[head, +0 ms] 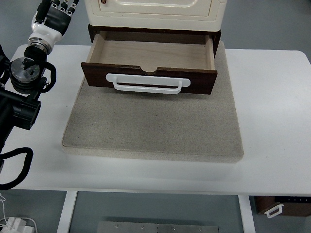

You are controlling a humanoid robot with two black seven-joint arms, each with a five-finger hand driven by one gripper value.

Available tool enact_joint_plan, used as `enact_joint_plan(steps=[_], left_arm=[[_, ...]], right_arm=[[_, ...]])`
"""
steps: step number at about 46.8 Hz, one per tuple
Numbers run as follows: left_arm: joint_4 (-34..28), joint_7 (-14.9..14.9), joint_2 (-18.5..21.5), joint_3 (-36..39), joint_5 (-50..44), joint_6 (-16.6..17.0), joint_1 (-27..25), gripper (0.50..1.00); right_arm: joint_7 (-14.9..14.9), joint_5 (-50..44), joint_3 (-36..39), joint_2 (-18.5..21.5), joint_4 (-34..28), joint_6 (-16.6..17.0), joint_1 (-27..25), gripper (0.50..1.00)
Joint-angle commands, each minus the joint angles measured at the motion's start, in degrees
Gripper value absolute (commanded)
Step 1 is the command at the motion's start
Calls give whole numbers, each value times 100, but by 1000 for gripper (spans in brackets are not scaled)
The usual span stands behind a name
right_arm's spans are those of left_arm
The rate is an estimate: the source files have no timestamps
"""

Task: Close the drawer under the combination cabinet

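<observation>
Drawer (150, 58) stands pulled fully out below the cabinet (155, 12); left hand (57, 9), left of it, holds nothing, its fingers' spread unclear.

The left arm (29, 73) comes in from the left edge and rises toward the upper left corner, its black joints stacked one above another and a white wrist section near the top. The left robot hand (57, 10) sits at the very top of the view, cut off by the frame, so its finger pose cannot be judged. No right arm shows.
</observation>
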Motion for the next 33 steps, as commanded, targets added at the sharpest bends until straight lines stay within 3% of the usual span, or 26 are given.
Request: enact_joint_plan(steps=[1, 33], left_arm=[[1, 0, 3, 0, 1, 4, -4, 1000], [335, 9, 213, -18, -61, -215, -57, 1000]], right_arm=[[-1, 0, 0, 0, 0, 0, 0, 952], [-1, 0, 0, 0, 0, 0, 0, 952]])
